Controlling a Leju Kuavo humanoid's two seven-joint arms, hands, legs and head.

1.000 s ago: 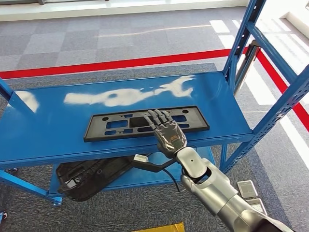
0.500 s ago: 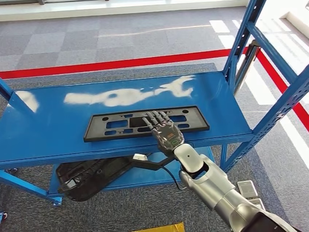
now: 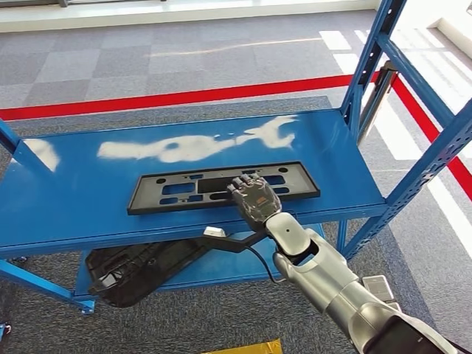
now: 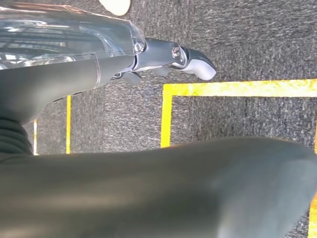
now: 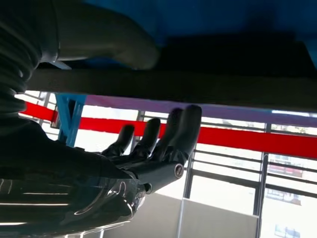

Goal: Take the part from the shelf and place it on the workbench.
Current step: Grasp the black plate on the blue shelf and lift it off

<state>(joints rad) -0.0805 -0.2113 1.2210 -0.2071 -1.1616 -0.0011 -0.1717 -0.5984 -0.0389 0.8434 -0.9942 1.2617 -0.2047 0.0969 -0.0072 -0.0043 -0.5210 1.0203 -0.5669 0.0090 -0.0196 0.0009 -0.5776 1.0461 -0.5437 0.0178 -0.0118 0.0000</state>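
fingers of the right hand curl over the near edge of the part, thumb side hidden, so can't tell if it's properly gripped yet.

part is a flat black panel on the upper blue shelf, long axis running side to side, and the right hand is over its right-of-middle. the left hand hangs by the floor, its grip unclear, so the right is nearer.

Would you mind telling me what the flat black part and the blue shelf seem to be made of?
Part: probably moulded plastic, matt black; thin, flat, with crisp rectangular cut-outs and no shine.
Shelf: likely painted sheet metal, glossy blue; it mirrors bright window glare, and its uprights are perforated like steel racking.
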